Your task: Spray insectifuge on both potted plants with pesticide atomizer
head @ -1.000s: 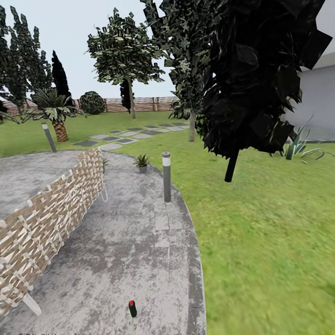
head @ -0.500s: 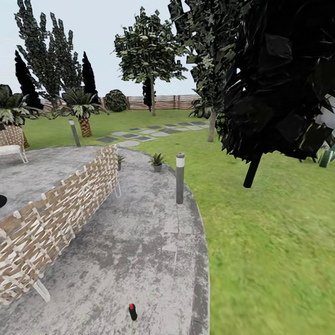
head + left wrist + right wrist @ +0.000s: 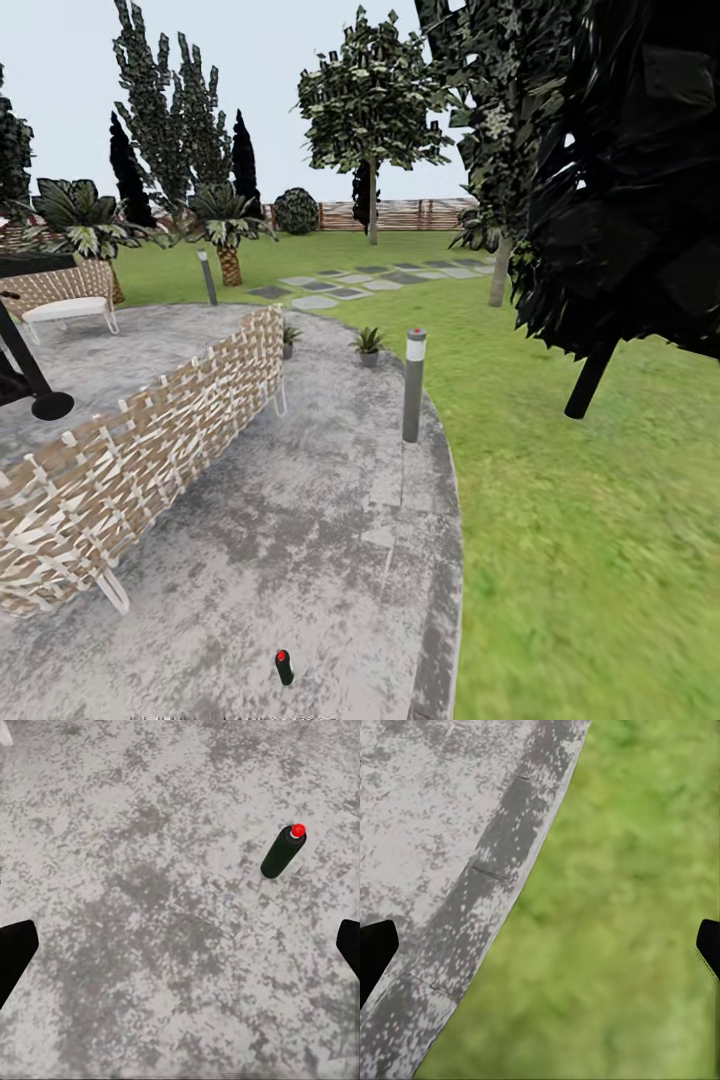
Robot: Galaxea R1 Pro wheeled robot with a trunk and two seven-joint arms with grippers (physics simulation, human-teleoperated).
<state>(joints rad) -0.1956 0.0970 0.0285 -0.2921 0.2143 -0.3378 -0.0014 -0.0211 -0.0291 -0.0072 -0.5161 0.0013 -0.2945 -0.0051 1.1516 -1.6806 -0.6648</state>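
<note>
The pesticide atomizer, a small dark bottle with a red spot on top, stands on the grey patio at the bottom of the head view. In the left wrist view the atomizer sits off to one side, beyond my left gripper, which is open with nothing between its fingers. Two potted plants stand far off at the patio's rim. My right gripper is open and empty above the patio's edge and the lawn.
A woven wicker sofa, seen from behind, stands on the left of the patio. A grey bollard lamp stands at the paved rim, another farther back. A dark tree overhangs the lawn on the right. A black stand and white lounger are at left.
The head camera has turned left, so the whole scene has shifted right; the lounger and black stand have come into view. The atomizer stays at the bottom of the view.
</note>
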